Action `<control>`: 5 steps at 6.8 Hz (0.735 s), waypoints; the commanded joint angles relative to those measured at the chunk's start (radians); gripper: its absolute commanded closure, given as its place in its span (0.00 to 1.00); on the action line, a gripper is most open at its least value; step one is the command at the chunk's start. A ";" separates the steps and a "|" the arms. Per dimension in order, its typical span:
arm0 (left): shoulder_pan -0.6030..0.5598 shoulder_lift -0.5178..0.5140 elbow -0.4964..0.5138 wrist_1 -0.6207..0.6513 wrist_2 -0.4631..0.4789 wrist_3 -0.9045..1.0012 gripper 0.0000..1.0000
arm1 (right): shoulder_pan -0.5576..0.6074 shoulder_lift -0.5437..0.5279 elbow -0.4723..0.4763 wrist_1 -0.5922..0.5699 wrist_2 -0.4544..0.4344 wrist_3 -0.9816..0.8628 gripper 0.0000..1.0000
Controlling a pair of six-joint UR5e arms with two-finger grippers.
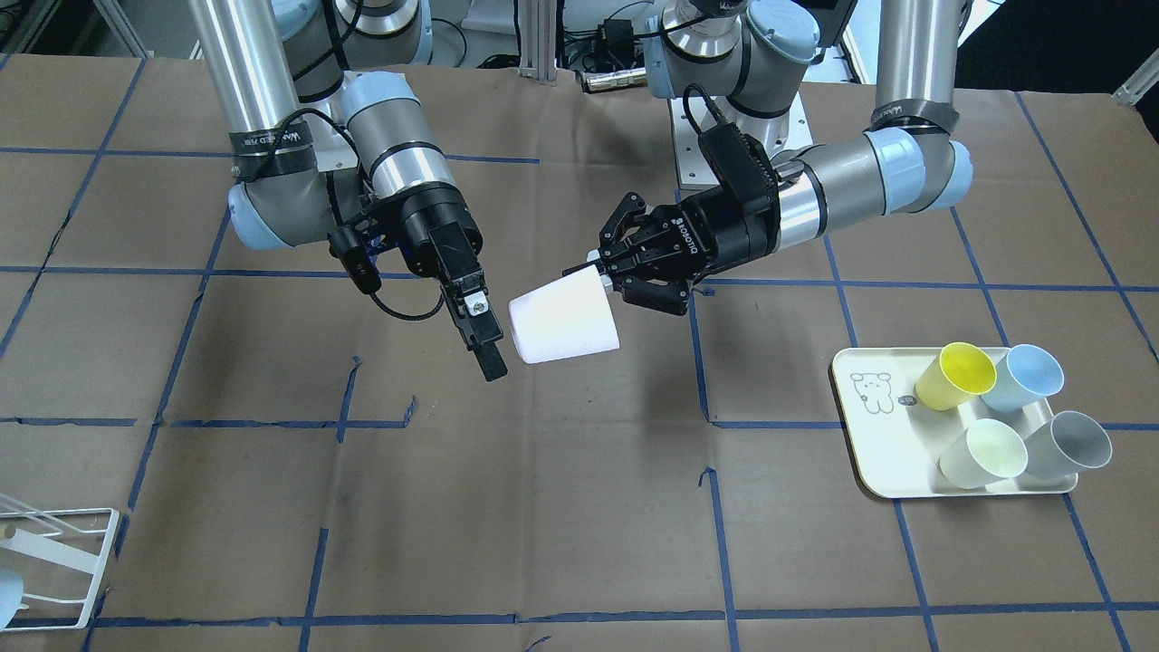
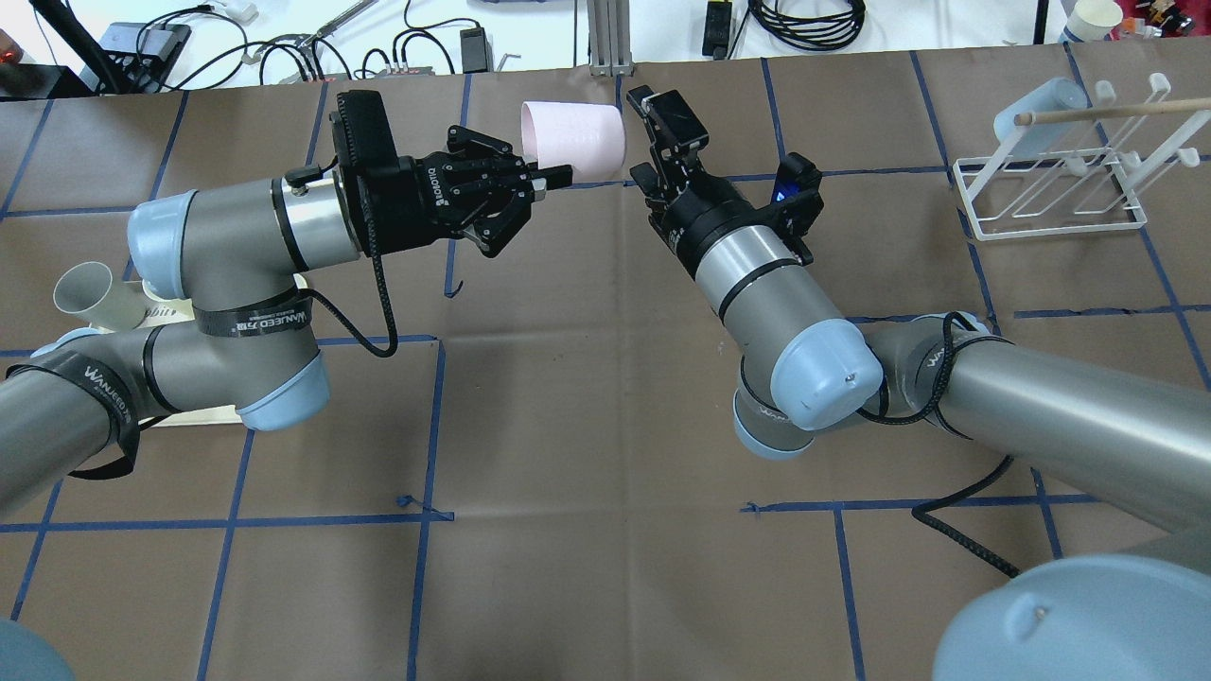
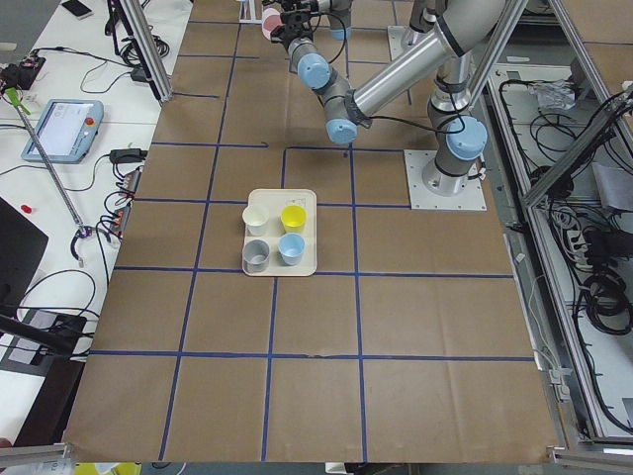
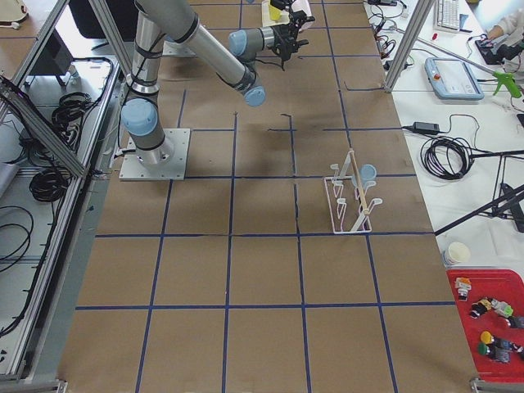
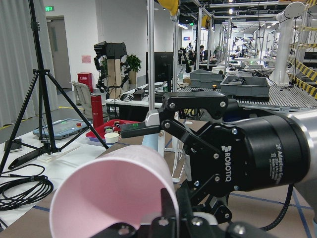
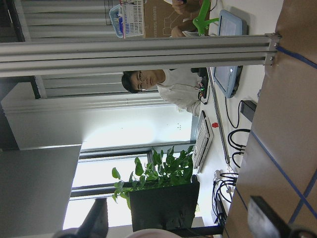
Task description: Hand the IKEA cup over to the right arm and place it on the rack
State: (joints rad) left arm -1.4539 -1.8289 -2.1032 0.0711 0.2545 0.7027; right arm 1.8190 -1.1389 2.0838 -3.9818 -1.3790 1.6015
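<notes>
The IKEA cup (image 1: 563, 319), pale pink, hangs on its side in the air over mid-table. My left gripper (image 1: 593, 269) is shut on its rim, one finger inside the mouth, as the left wrist view shows. The cup (image 2: 572, 142) points its base at the right arm (image 2: 757, 284). My right gripper (image 2: 636, 137) is open at that base end, its fingers (image 2: 674, 115) spread on either side and not closed on the cup. The rack (image 2: 1050, 194), white wire, stands at the table's far right, well away from both grippers.
A pale blue cup (image 2: 1036, 109) hangs on the rack, and a wooden stick (image 2: 1107, 112) reaches over it. A cream tray (image 1: 869, 435) with a bear drawing holds several cups on the left arm's side. A person sits beyond the table in the right wrist view.
</notes>
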 commanded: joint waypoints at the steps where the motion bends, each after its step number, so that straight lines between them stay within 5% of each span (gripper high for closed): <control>1: 0.000 0.005 0.000 0.003 0.000 -0.014 1.00 | 0.000 -0.004 -0.007 0.003 0.000 0.005 0.00; 5: 0.000 0.003 0.000 0.009 -0.001 -0.016 1.00 | 0.051 -0.005 -0.016 0.003 -0.003 0.051 0.00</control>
State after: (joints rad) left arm -1.4542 -1.8262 -2.1031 0.0794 0.2542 0.6875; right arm 1.8613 -1.1434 2.0698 -3.9795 -1.3818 1.6437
